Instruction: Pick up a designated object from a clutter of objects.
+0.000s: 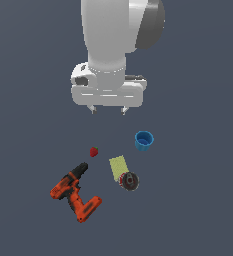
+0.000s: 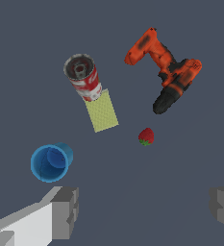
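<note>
The tiny red strawberry (image 1: 94,151) lies on the dark floor, just beyond the drill's black chuck; in the wrist view the strawberry (image 2: 146,136) shows a green leaf end. My gripper (image 1: 108,109) hangs open and empty well above the clutter, its fingertips (image 1: 92,109) wide apart. In the wrist view the gripper (image 2: 144,209) frames the floor with one grey finger (image 2: 65,205) at each side. The clutter around it: an orange-black power drill (image 1: 74,192), a blue cup (image 1: 144,140), a pale yellow-green flat rectangle (image 1: 118,167) and a dark round can (image 1: 129,181).
In the wrist view the drill (image 2: 165,67), the red-and-white can (image 2: 83,77), the yellow-green rectangle (image 2: 102,111) and the blue cup (image 2: 51,162) ring the strawberry. The can touches the rectangle's end. The strawberry stands apart from all of them.
</note>
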{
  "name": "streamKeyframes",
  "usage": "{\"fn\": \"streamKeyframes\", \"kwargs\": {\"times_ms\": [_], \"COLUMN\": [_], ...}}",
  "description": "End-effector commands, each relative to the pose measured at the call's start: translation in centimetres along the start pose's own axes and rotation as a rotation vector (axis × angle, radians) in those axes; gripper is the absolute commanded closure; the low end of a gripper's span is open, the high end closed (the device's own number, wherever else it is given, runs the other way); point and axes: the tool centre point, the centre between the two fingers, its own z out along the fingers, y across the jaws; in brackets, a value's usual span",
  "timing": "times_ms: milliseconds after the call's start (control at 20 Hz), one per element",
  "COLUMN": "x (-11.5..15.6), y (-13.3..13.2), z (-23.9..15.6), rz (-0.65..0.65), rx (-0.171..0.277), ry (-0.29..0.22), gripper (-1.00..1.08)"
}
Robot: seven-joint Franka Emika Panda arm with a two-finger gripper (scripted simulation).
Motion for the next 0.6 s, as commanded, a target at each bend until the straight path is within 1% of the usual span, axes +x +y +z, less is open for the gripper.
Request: {"fn": "streamKeyframes", "kwargs": {"times_ms": [0,150,350,550], "x": [0.0,-0.2,-0.7,-0.7], "y": [0.0,-0.5,-2.2,-2.4], "z": [0.0,-0.1,-0.3,-0.3], "rz": [0.0,-0.009,-0.038,-0.04], "rx": [0.0,0.005,0.02,0.023], "ry": [0.0,-0.003,-0.013,-0.014], "gripper": [-0.92,-0.92,-0.92,-0.92]}}
